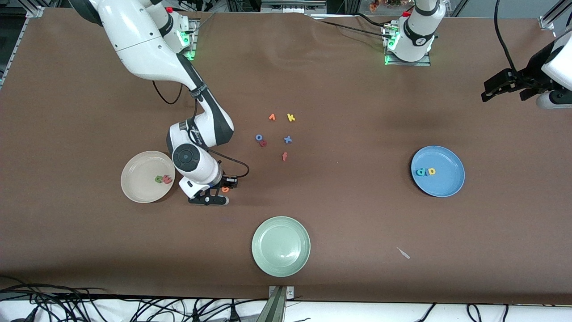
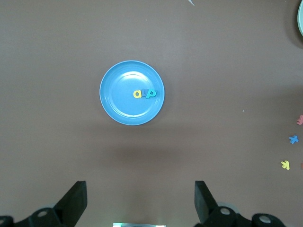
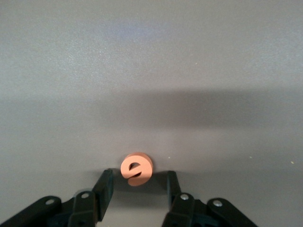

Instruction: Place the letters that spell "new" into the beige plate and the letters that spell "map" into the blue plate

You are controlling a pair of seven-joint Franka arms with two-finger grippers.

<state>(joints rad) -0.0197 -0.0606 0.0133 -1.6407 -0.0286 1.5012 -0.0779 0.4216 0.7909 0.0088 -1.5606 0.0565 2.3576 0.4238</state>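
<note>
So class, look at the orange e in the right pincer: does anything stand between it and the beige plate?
Nothing visible does. The right pincer has the orange e between its fingers, just beside the beige plate. Only bare table separates them. The green n and red w already lie in the plate, leaving plenty of room.

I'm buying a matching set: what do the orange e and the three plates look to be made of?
The orange e looks like matte foam: thick slab, soft rounded edges, no shine. The beige plate, blue plate and pale green plate look like smooth, semi-matte moulded plastic or melamine, with even colour and soft highlights; glazed ceramic can't be ruled out.
</note>
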